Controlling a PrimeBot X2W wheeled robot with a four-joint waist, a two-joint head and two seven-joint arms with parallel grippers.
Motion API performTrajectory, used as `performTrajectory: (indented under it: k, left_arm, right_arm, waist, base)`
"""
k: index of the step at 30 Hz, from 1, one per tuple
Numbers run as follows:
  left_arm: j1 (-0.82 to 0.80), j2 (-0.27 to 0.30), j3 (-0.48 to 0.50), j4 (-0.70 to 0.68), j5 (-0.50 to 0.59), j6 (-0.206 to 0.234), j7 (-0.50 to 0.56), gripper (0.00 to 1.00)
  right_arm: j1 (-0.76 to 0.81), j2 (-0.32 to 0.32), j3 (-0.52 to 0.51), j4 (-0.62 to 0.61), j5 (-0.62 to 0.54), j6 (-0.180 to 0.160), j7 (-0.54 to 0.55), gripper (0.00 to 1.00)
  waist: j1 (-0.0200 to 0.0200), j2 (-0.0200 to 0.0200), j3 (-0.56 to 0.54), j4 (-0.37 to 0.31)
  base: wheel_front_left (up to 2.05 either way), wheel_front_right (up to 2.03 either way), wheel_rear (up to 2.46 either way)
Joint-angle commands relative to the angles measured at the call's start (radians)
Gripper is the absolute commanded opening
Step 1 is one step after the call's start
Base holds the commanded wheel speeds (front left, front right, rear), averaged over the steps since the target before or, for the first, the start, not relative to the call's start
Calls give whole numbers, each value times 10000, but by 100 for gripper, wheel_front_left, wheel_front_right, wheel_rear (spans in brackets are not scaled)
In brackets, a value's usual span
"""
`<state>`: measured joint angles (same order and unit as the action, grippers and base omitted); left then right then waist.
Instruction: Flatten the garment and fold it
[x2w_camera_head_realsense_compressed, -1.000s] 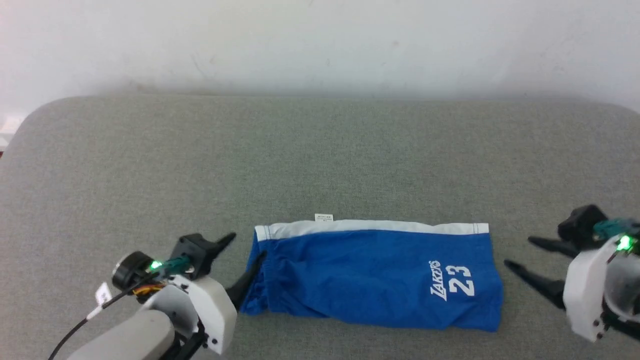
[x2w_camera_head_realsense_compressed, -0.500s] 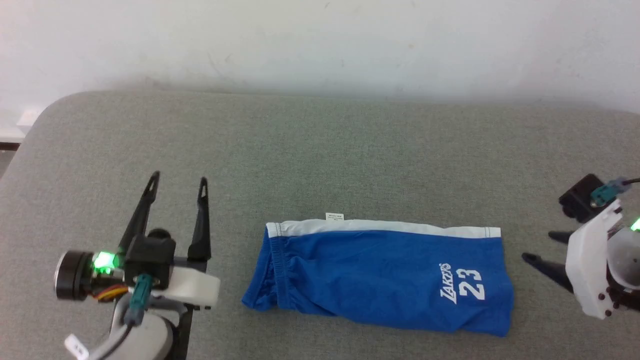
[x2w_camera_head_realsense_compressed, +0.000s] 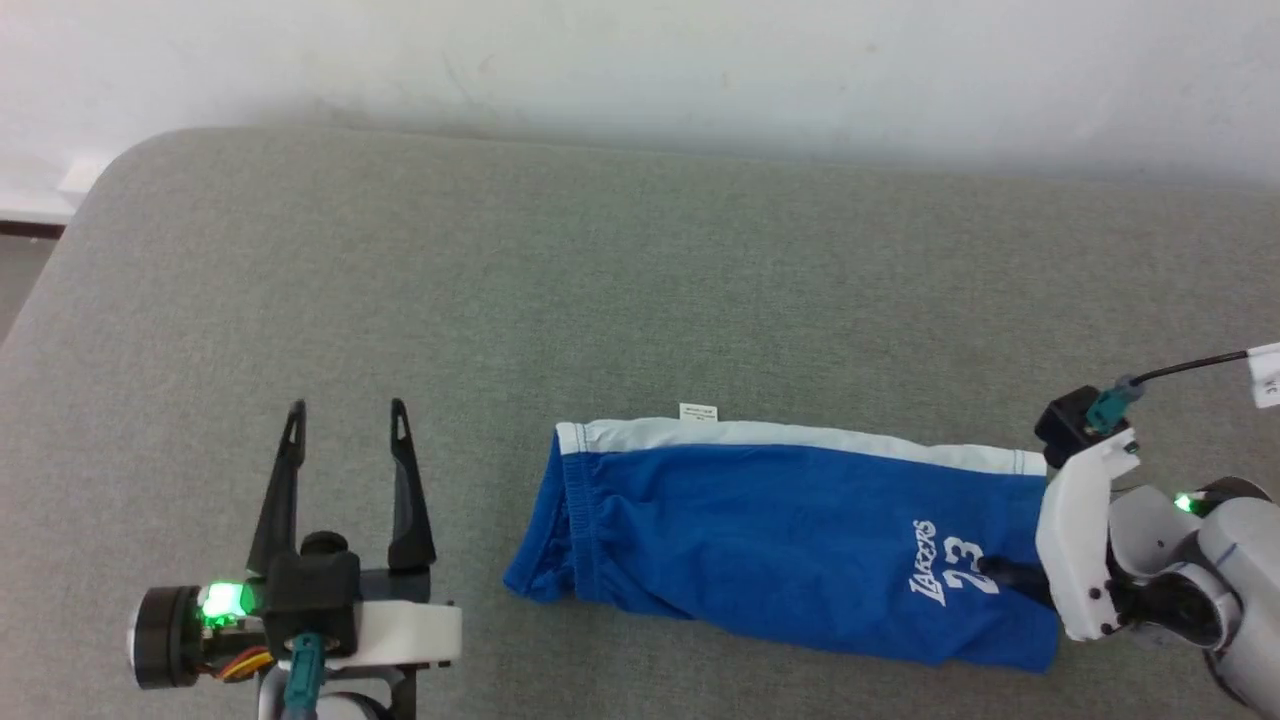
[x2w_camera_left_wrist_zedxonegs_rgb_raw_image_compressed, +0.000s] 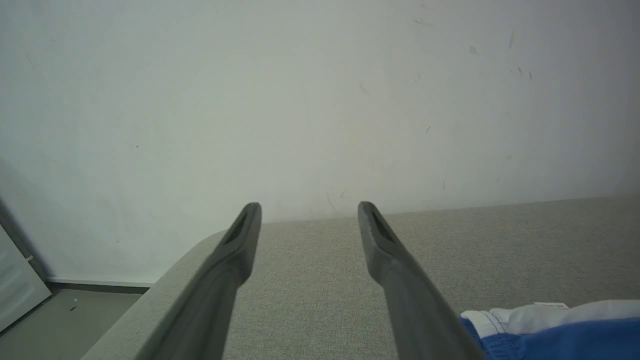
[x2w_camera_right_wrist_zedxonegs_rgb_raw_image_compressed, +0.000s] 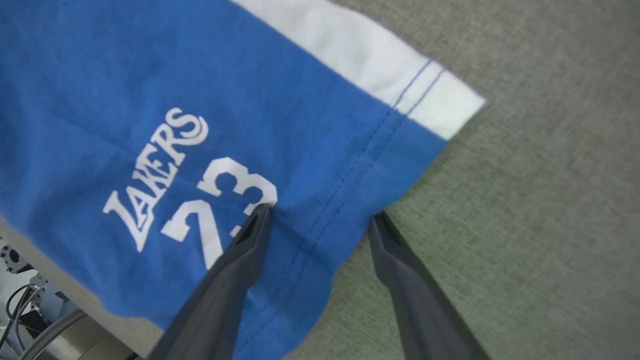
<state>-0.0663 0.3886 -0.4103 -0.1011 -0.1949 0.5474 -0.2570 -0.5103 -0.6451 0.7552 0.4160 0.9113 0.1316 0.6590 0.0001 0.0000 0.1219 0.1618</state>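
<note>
Grey cushion (x2w_camera_head_realsense_compressed: 640, 280) surrounds the shorts (x2w_camera_head_realsense_compressed: 780, 540); left fingers (x2w_camera_head_realsense_compressed: 405, 490) open beside the waistband (x2w_camera_head_realsense_compressed: 575, 520), right fingers (x2w_camera_right_wrist_zedxonegs_rgb_raw_image_compressed: 235, 280) open astride the hem (x2w_camera_right_wrist_zedxonegs_rgb_raw_image_compressed: 380, 150).

The gray bench (x2w_camera_head_realsense_compressed: 400, 300) has a soft cloth top and round corners. Blue basketball shorts (x2w_camera_head_realsense_compressed: 760, 530) lie flat on it, toward the front right. Their white stripe (x2w_camera_head_realsense_compressed: 800, 438) runs along the far side, with a small tag (x2w_camera_head_realsense_compressed: 698, 411) sticking out.
</note>
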Motion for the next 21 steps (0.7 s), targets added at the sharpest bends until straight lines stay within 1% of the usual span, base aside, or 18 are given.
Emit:
performTrajectory:
  k: [1,2,3,7,8,9,10,11,16,21]
  left_arm:
    - [174,-211,189,46,251,-216,-46,100]
    - [211,-325,284,90,371,-361,-46,100]
    - [211,-325,284,90,371,-361,-46,100]
    - [299,-741,703,222,775,-824,-46,100]
    - [381,-901,882,335,929,-998,-47,100]
    - [381,-901,882,335,929,-998,-47,100]
    - [418,-975,986,383,983,-1073,-47,100]
    - [459,-1037,1083,428,1029,-1145,-47,100]
    - [660,-1245,1438,593,1294,-1461,-47,100]
    - [772,-1294,1609,727,1491,-1812,-47,100]
  right_arm:
    - [105,249,83,220,-118,-9,-7,100]
    - [188,378,140,360,-139,-9,-15,100]
    - [188,378,140,360,-139,-9,-15,100]
    - [519,735,381,654,-89,-9,-176,100]
    - [601,798,520,655,-67,-9,-272,77]
    - [601,798,520,655,-67,-9,-272,77]
    - [603,810,555,634,-64,-9,-387,9]
    - [605,807,593,623,-43,-9,-466,0]
    - [404,491,761,258,-61,-9,-1080,0]
    - [128,-211,762,-390,-132,-9,-1692,0]
  waist:
    - [-1,0,160,170]
    - [-1,0,189,203]
    - [-1,0,189,203]
    - [-1,0,243,276]
    - [-1,0,238,245]
    - [-1,0,238,245]
    - [-1,0,227,210]
    - [-1,0,204,172]
    - [-1,0,2,-30]
    - [-1,0,-278,-211]
  base:
    - [0,0,0]
    - [0,0,0]
    - [0,0,0]
    - [0,0,0]
    - [0,0,0]
    - [0,0,0]
    - [0,0,0]
    - [0,0,0]
    - [0,0,0]
    - [0,0,0]
